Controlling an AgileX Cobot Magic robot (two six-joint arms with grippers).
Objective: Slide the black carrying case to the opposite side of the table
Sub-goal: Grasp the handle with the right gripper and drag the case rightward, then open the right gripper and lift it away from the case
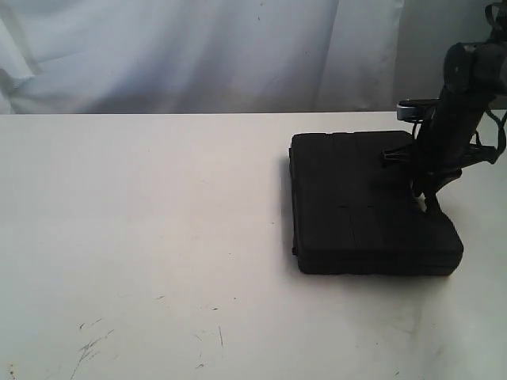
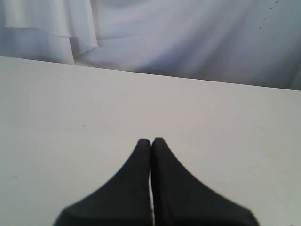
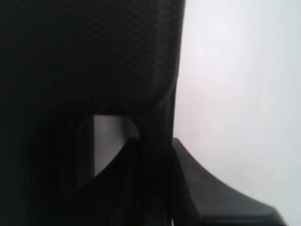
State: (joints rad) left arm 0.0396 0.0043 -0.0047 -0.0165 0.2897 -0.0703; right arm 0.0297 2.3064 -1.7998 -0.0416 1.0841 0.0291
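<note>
The white table (image 1: 158, 222) carries the black case (image 1: 356, 206), lying flat toward the right in the exterior view. The right hand (image 1: 432, 202) grips the case's handle edge, one finger through the slot. The left hand (image 2: 151, 147) is closed, its fingertips together, above the table.

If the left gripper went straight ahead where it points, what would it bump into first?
Nothing stands before the left gripper: just white table, then the white curtain behind. Probably the curtain, unless it slants down onto the table first.
</note>
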